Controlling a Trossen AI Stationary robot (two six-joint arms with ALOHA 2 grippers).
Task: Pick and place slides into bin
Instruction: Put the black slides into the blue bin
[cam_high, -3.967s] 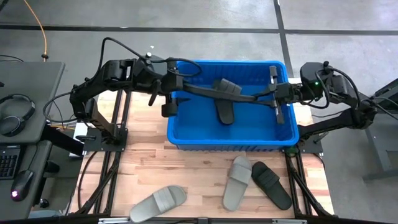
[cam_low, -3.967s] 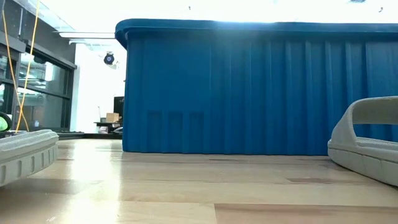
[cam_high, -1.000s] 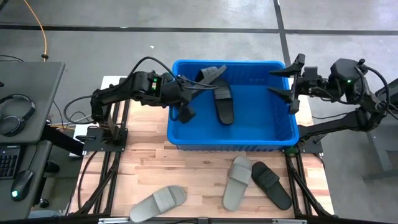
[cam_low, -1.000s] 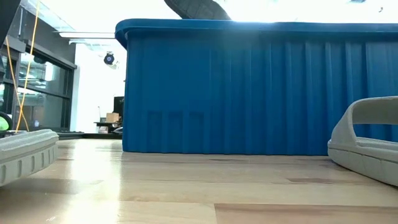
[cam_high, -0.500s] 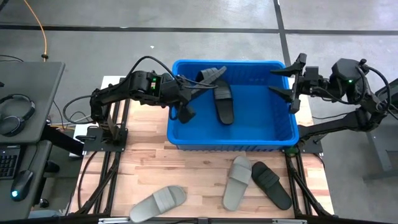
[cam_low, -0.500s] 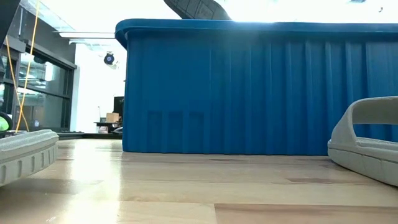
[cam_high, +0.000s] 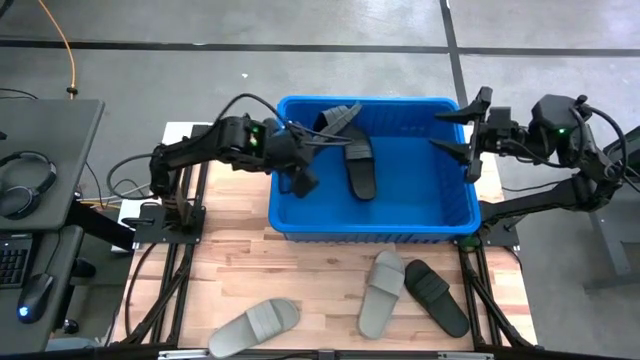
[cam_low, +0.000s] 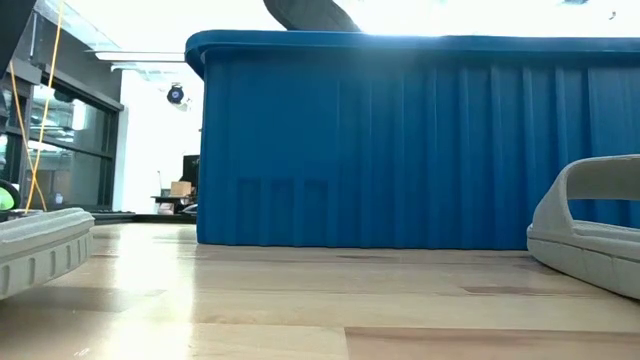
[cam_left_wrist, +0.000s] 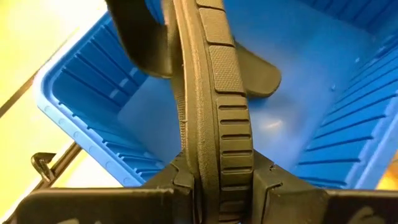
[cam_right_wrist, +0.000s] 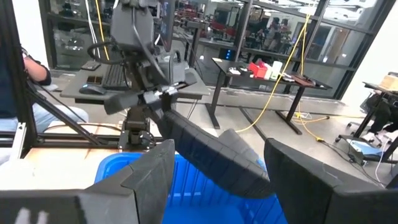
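My left gripper (cam_high: 305, 137) is shut on a dark grey slide (cam_high: 337, 121), held in the air over the far left corner of the blue bin (cam_high: 372, 235). The slide's tip shows above the bin's rim in the low view (cam_low: 305, 12). A black slide (cam_high: 360, 167) lies flat on the bin's floor. My right gripper (cam_high: 446, 132) stands open over the bin's right rim with nothing between its fingers. On the table in front of the bin lie two light grey slides (cam_high: 255, 325) (cam_high: 380, 292) and one black slide (cam_high: 436, 296). My left gripper pinches one end of the slide's sole (cam_left_wrist: 219, 163) between its two fingers, across the sole's thickness. The fingers (cam_left_wrist: 177, 183) come down at a slant from the table's left and lie along the slide. The slide juts out beyond them toward the bin's far wall, clear of the bin and of the black slide.
The bin stands at the table's far middle, its near wall (cam_low: 400, 150) tall in the low view. Bare wood lies between the three slides on the table. A desk with headphones (cam_high: 25, 185) stands off the table's left side.
My left gripper has come down with the dark grey slide, which stays lifted over the bin's far left corner. My right gripper has opened and risen a little.
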